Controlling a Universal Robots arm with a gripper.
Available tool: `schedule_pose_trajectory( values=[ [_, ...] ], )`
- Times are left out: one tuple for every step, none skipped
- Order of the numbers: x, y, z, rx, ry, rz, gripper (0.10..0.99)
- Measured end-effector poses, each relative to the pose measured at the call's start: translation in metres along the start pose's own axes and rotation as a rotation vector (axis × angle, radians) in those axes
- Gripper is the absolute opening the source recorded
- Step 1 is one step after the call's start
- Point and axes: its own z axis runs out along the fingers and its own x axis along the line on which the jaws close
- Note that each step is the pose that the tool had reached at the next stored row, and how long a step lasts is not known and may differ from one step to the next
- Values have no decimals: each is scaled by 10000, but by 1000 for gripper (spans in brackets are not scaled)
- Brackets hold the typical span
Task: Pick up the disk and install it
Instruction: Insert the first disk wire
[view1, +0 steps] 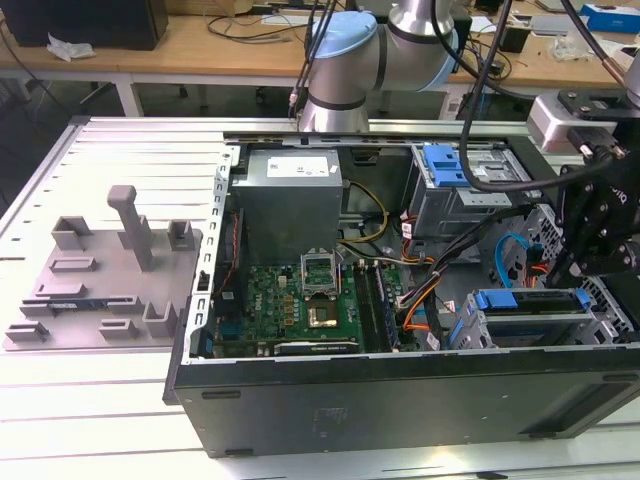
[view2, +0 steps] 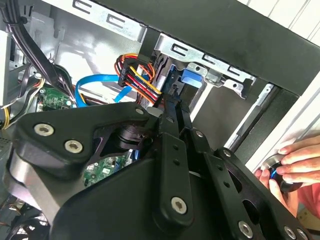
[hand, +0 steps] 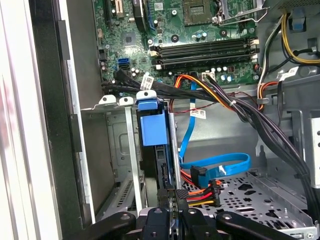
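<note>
Hand (hand: 174, 201) is clenched, fingers slightly apart, most likely with something between them and tips right at the near edge of the disk (hand: 152, 127); this looks like gripping, not pushing. The disk stands on edge inside the drive cage (hand: 116, 150), its blue frame riding the cage rails so it slides straight. Farther off, cables (hand: 220, 97) drape beside the slot, with the motherboard (hand: 200, 30) behind.
</note>
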Motion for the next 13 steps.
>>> schedule_pose_trajectory(
  values=[
    [0,0,3,-1,0,0,169],
    [0,0,5,-1,0,0,169],
    [1,0,8,-2,0,0,169],
    [1,0,11,-2,-1,0,169],
    [2,0,13,-2,0,0,169],
    [4,0,16,-4,0,0,169],
    [5,0,19,-6,-1,0,169],
    [6,0,21,-6,-1,0,169],
    [7,0,23,-8,-2,0,169],
    [8,0,24,-8,-1,0,169],
    [10,0,27,-10,0,0,169],
    [12,0,30,-12,0,0,169],
    [13,0,32,-12,0,0,169]
  ],
)
